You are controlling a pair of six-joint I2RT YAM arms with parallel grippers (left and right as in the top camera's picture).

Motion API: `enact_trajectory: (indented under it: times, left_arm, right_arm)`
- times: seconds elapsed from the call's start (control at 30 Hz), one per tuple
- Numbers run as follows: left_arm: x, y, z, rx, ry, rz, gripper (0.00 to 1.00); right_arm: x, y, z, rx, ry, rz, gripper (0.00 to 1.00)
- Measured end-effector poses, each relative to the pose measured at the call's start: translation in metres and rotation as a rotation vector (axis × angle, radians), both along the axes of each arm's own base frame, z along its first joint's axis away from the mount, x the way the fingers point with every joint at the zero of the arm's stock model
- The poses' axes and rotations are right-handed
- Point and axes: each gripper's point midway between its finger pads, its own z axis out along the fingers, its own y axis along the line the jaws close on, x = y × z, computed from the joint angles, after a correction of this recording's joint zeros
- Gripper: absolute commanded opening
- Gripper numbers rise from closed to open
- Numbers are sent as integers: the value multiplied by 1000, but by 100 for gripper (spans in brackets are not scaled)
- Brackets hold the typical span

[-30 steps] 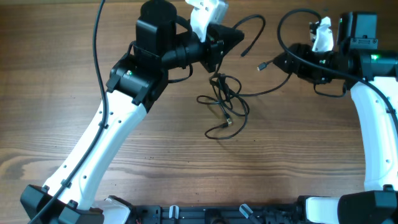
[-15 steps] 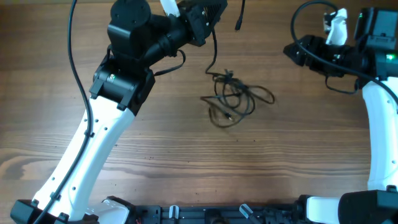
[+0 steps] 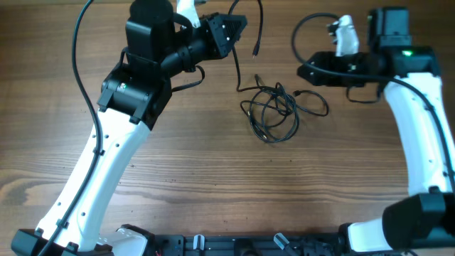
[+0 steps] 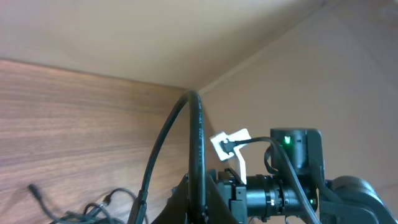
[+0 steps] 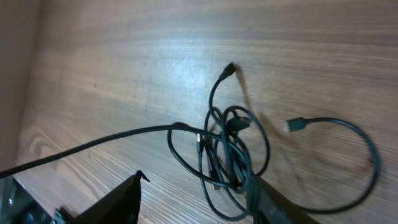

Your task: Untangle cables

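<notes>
grip: left pincer (image 3: pixel 233 27) clamped on cables (image 3: pixel 274 117), one strand raised | right pincer (image 3: pixel 304 73) gaped beside them near surface's (image 3: pixel 213 185) far edge | best: pinch one outer loop, pull apart slowly

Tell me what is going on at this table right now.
Two white robot arms are untangling thin black cables on a wooden table. The left arm's fingers are shut on one strand, lifted away from the knotted bundle. The right arm's fingers stand open close to the bundle, apparently gripping nothing yet.
</notes>
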Motion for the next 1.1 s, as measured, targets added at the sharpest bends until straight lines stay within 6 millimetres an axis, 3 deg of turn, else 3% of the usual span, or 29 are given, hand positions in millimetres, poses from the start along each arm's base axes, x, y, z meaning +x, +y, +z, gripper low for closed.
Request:
enact_trajectory:
  times: [0.17,0.37,0.57,0.7,0.77,0.87,0.97,1.03,1.1]
  left_arm:
    - [1,4,-10,44,13,21,4]
    - [0,10,-27,92,68,41,4]
    - [-1,12,-33,103,88,48,4]
    - [-1,12,-33,105,92,48,4]
    - [-2,12,-35,108,98,48,4]
    - [-4,14,-41,121,125,51,4]
    - [-10,23,-66,184,223,84,4]
    - [-17,35,-86,246,301,125,4]
    - [-23,46,-104,307,365,167,8]
  right_arm:
    - [7,22,-32,-37,50,60,40]
    - [17,19,-85,-119,158,49,33]
    - [22,19,-121,-133,226,52,27]
    - [25,26,-135,-133,241,62,11]
    - [24,29,-138,-130,254,59,4]
    - [24,31,-138,-122,260,51,4]
    - [25,35,-134,-93,262,54,4]
    - [26,37,-125,-76,255,48,4]
    - [27,38,-100,-61,205,41,4]
